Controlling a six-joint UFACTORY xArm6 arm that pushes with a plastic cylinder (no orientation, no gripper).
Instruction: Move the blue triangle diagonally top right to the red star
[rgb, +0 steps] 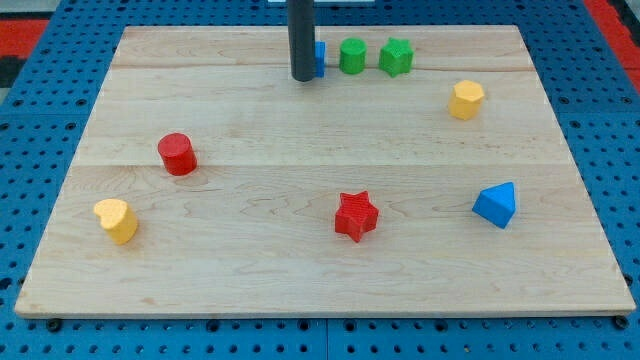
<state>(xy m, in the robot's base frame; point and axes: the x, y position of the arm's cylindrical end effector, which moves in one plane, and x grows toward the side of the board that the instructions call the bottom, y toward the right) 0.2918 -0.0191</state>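
The blue triangle (496, 205) lies at the view's right, to the right of and level with the red star (355, 216), which sits at bottom centre. My rod comes down from the view's top and my tip (303, 77) rests near the top edge, just left of a blue block (319, 59) that it partly hides. The tip is far up and left of both the blue triangle and the red star.
A green cylinder (352, 56) and a green star (396, 57) sit in a row right of the hidden blue block. A yellow hexagon (466, 100) is at upper right, a red cylinder (177, 154) at left, a yellow heart (117, 220) at lower left. The wooden board (260, 280) lies on blue pegboard.
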